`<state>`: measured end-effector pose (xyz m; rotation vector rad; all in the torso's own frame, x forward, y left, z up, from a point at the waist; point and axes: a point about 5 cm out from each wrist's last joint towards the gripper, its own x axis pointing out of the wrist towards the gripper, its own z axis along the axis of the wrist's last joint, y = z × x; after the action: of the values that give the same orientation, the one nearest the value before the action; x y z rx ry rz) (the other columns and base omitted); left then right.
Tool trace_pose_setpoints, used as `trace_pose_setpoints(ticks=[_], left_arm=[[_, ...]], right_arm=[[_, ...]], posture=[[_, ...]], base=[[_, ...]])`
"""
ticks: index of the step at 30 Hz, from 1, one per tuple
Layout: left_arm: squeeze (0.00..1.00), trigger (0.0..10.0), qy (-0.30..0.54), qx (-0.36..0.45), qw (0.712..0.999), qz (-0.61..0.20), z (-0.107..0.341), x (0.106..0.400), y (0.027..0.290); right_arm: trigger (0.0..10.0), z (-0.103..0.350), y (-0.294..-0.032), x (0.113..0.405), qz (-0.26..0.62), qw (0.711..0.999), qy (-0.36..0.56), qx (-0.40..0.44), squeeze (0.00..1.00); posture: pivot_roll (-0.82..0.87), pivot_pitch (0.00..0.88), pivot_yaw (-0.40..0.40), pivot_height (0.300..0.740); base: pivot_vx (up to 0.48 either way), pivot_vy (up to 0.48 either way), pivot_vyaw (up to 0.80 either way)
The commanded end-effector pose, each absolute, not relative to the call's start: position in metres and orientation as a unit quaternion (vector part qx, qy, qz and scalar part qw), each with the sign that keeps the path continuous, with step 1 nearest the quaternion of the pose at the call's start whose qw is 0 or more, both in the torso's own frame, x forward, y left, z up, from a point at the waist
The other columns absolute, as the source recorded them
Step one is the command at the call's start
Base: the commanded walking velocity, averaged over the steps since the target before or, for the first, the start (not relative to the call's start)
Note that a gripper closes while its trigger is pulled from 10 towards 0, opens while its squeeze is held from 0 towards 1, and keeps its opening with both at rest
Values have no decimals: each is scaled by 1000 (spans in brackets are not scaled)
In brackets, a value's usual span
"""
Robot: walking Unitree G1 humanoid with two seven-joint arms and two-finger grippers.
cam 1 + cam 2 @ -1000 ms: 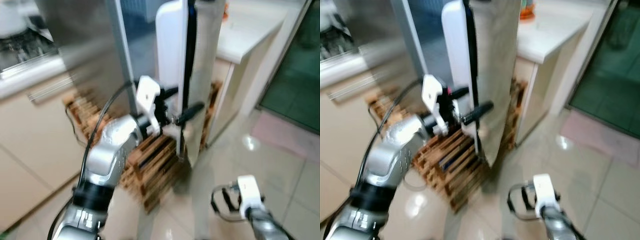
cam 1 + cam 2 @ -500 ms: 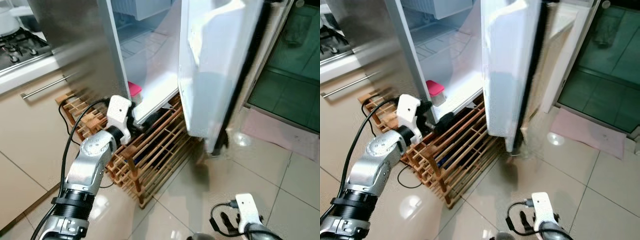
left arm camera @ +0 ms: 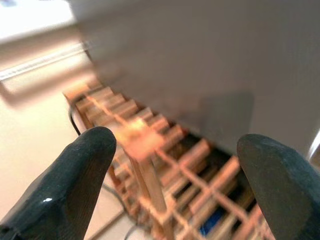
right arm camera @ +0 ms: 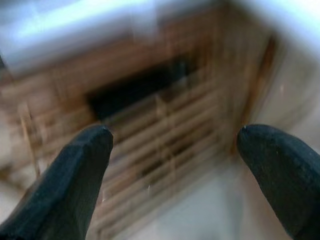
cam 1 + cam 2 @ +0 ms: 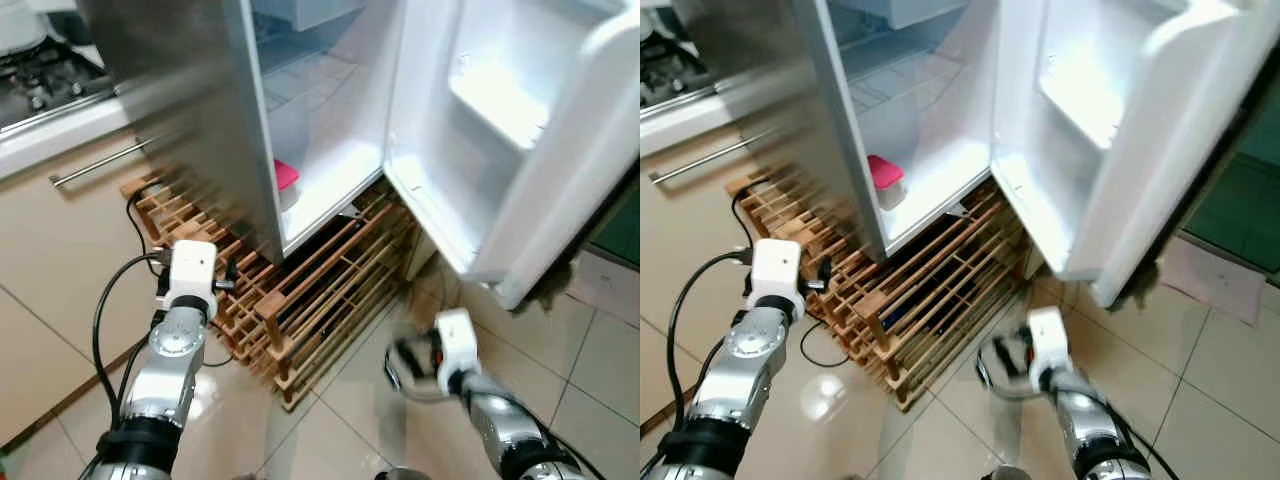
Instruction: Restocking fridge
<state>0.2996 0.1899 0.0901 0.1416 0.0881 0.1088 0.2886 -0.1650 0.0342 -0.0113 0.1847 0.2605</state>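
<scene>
Fridge door swung wide; wooden rack ahead of both grippers. Left gripper & right gripper jaws apart, holding nothing. Pink-lidded tub inside fridge.

fridge: steel-grey, white inside | container: pink lid | rack: light brown wood | floor: beige tiles

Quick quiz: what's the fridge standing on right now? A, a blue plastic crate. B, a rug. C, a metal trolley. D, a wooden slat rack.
D: the open fridge sits on a wooden slat rack that stands on the tiled floor, with both open grippers, left and right, held in front of it.
</scene>
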Motion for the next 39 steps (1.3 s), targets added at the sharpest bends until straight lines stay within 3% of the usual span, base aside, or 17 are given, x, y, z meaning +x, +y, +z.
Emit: trace_pose_setpoints(ticks=[1,8,19,39], left_arm=[[0,10000,-22,64,997,21,115,304,176],[0,10000,-73,73,995,-12,132,307,159],[0,10000,-51,65,996,-16,125,309,153],[0,10000,-47,59,995,-65,127,314,135]], right_arm=[[10000,72,-160,292,107,994,10,-3,0],[10000,92,-153,289,86,995,-43,-25,0],[10000,101,-146,282,73,996,-38,-27,0],[10000,98,-141,289,80,997,-13,-15,0]], posture=[[-88,0,18,740],[-90,0,22,740],[-86,0,26,740],[-70,0,25,740]], base=[[0,0,0],[-69,213,406],[0,450,530],[0,-41,420]])
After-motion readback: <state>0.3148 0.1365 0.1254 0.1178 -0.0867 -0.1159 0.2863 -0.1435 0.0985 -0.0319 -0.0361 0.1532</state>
